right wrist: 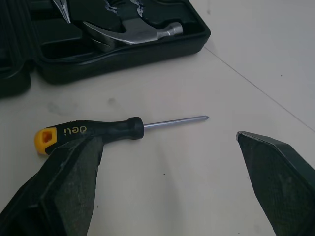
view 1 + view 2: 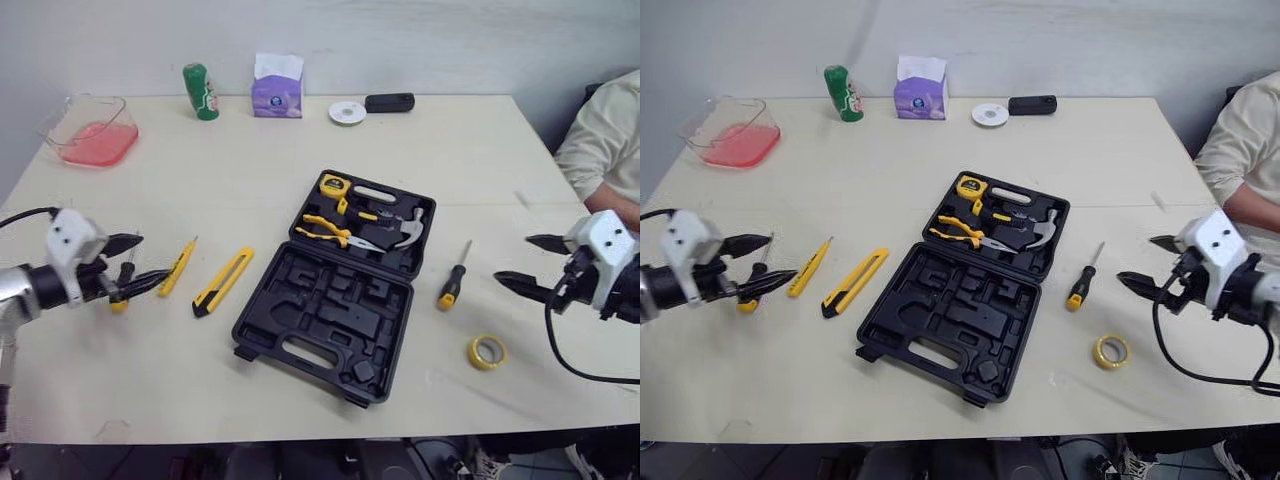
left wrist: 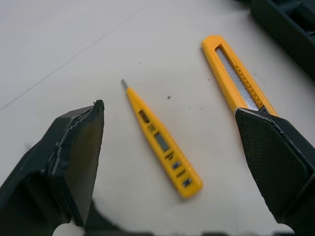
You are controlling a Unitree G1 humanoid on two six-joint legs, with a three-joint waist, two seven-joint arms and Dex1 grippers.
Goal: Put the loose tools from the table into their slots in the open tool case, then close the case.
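The open black tool case lies mid-table; its far half holds a yellow tape measure, pliers and a hammer. Left of it lie a yellow utility knife and a yellow tester pen. My left gripper is open just left of the pen, over a small yellow-handled screwdriver. A black-and-yellow screwdriver lies right of the case, with a yellow tape roll nearer the front. My right gripper is open, right of that screwdriver.
Along the far edge stand a clear tray with pink contents, a green can, a purple tissue pack, a white disc and a black box. A person's sleeve is at the right.
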